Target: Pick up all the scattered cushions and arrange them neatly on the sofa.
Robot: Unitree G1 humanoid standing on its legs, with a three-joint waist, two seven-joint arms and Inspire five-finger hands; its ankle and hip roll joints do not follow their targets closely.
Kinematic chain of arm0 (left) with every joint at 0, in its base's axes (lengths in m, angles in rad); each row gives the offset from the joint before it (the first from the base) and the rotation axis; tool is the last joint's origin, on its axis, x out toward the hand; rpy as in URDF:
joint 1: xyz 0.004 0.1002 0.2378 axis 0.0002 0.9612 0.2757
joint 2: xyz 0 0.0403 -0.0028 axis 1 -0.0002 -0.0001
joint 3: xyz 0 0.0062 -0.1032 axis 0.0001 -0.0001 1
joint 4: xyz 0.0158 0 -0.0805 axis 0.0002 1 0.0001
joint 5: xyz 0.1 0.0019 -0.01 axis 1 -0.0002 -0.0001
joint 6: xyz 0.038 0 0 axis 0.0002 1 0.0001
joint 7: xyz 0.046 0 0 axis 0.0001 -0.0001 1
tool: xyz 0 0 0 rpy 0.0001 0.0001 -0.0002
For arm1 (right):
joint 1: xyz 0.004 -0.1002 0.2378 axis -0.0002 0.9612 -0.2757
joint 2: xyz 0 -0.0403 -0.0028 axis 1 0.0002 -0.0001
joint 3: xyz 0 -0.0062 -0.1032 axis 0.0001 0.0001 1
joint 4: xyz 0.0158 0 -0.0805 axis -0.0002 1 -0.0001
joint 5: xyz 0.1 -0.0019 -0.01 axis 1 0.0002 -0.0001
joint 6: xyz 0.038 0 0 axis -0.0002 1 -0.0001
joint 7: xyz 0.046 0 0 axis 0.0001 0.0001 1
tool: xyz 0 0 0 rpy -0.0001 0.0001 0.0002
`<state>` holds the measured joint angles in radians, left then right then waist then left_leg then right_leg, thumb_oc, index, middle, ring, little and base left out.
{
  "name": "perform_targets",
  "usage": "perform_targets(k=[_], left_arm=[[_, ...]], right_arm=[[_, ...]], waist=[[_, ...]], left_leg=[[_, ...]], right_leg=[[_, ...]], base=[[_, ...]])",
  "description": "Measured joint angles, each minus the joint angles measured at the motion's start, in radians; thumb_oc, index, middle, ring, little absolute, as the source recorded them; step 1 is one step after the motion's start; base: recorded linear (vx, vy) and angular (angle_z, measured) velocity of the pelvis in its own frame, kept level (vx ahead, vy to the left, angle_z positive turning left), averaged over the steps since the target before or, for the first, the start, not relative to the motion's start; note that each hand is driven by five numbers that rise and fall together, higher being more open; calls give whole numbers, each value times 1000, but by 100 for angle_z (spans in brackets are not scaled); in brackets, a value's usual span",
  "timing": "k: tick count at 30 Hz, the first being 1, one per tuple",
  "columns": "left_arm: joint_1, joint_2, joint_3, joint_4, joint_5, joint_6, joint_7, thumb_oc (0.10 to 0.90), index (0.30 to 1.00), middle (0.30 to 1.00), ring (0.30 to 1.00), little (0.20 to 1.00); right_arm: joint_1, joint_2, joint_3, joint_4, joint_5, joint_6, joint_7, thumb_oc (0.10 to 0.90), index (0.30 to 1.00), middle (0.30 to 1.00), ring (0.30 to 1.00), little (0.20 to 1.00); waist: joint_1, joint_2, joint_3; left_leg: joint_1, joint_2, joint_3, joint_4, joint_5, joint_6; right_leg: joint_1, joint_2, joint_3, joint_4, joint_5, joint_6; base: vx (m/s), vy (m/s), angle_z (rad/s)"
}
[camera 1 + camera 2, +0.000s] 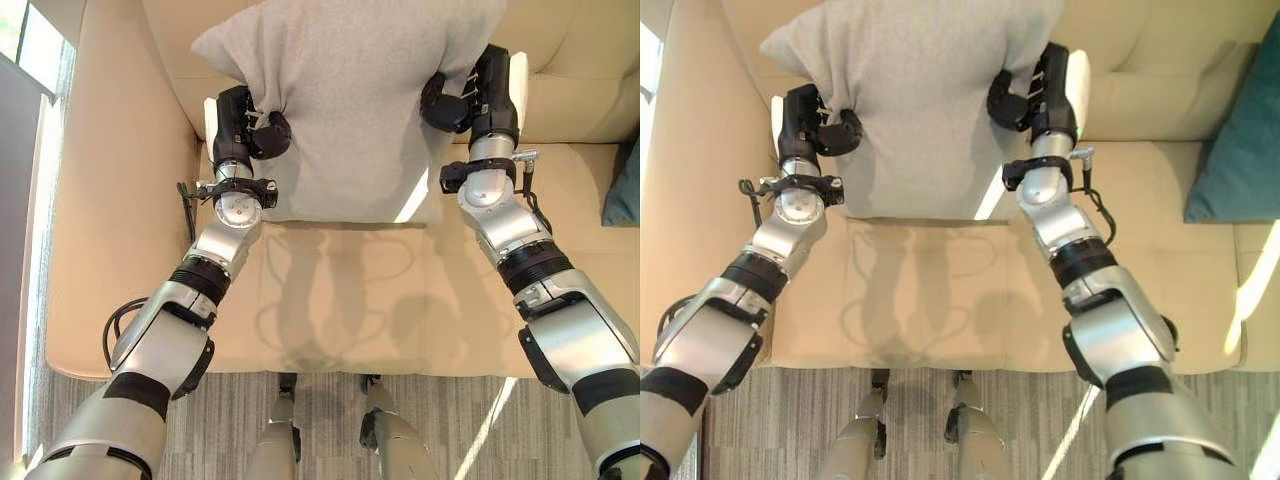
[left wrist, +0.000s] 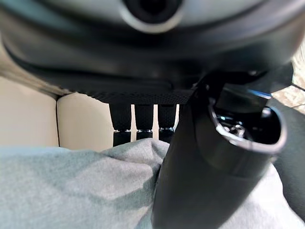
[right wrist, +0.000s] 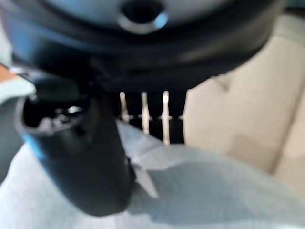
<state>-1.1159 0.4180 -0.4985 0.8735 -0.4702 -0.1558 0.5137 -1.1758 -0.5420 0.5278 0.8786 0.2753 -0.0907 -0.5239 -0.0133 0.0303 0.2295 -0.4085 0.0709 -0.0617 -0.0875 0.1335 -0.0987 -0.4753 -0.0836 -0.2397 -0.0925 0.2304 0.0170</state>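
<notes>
A large grey cushion (image 1: 350,100) stands upright against the backrest of the beige sofa (image 1: 330,300), its lower edge on the seat. My left hand (image 1: 245,125) pinches the cushion's left edge, thumb in front and fingers behind the cloth. My right hand (image 1: 470,95) grips the right edge the same way. In the left wrist view the thumb (image 2: 209,171) presses on the grey cushion (image 2: 71,191); in the right wrist view the thumb (image 3: 81,152) lies on the cushion (image 3: 214,191) too. A teal cushion (image 1: 1240,140) leans on the sofa to the right.
The sofa's left armrest (image 1: 110,200) runs beside my left arm. Bare seat lies between the grey and the teal cushion (image 1: 625,185). Grey striped carpet (image 1: 330,420) lies in front of the sofa.
</notes>
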Motion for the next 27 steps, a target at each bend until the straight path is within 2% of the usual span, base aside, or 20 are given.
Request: perform_targets(k=[11,13,14,16,18,19,21,22,24,25,27], left_arm=[[5,52,-8,-32,1,-2,-44,800,900,900,900,900],[7,66,-3,-40,1,-3,-47,800,900,900,900,900],[39,83,34,-112,3,-3,-60,800,900,900,900,900],[72,122,44,-153,5,-15,-72,800,900,900,900,900],[145,141,116,-230,8,-16,-76,800,900,900,900,900],[277,143,214,-332,15,-44,-77,800,900,900,900,900],[402,140,279,-402,21,-47,-78,800,900,900,900,900],[461,141,301,-437,22,-49,-80,800,900,900,900,900],[593,135,348,-513,43,-50,-99,800,900,900,900,900],[640,133,353,-535,50,-62,-103,800,900,900,900,900],[776,66,393,-560,70,-61,-145,800,900,900,900,900]], right_arm=[[7,-13,6,-16,20,-3,41,800,900,900,900,900],[13,-33,2,-41,21,-5,47,800,900,900,900,900],[55,-78,-34,-107,21,-7,66,800,900,900,900,900],[98,-130,-57,-149,19,-14,75,800,900,900,900,900],[181,-152,-154,-224,17,-19,86,800,900,900,900,900],[316,-155,-279,-303,15,-48,76,800,900,900,900,900],[451,-157,-384,-344,13,-51,79,800,900,900,900,900],[513,-157,-421,-355,10,-57,79,800,900,900,900,900],[672,-149,-518,-395,-7,-51,87,800,900,900,900,900],[716,-143,-530,-401,-20,-57,86,800,900,900,900,900],[851,-95,-561,-425,-58,-54,123,800,900,900,900,900]], waist=[[0,1,6],[0,1,12],[2,3,32],[1,3,61],[-1,3,68],[-2,3,68],[-2,2,68],[-2,2,67],[-5,-6,60],[-7,-7,60],[-5,-12,55]], left_leg=[[-18,-6,0,0,0,0],[-17,-5,0,0,0,0],[-11,-6,0,8,0,0],[11,-4,0,12,0,0],[26,-3,0,11,0,0],[49,-2,1,15,0,0],[82,-3,4,17,0,0],[99,-2,7,12,0,0],[114,-10,12,0,-1,-1],[113,-10,13,0,0,-1],[119,-15,19,0,-1,-1]], right_leg=[[-15,-10,-2,0,0,0],[-13,-10,-3,0,0,0],[1,-11,-5,0,0,0],[29,-12,-5,0,0,0],[45,-10,-5,0,0,0],[72,-11,-4,0,0,0],[109,-9,-6,0,0,1],[123,-10,-5,0,-2,2],[142,-17,-2,0,-27,34],[143,-17,-1,0,-28,34],[150,-22,-1,0,-35,44]], base=[[-1,1,1],[20,-4,4],[56,-10,11],[45,-5,10],[31,-5,4],[60,-14,6],[60,-19,7],[44,-25,8],[52,-31,16],[37,-39,14],[46,-46,4]])
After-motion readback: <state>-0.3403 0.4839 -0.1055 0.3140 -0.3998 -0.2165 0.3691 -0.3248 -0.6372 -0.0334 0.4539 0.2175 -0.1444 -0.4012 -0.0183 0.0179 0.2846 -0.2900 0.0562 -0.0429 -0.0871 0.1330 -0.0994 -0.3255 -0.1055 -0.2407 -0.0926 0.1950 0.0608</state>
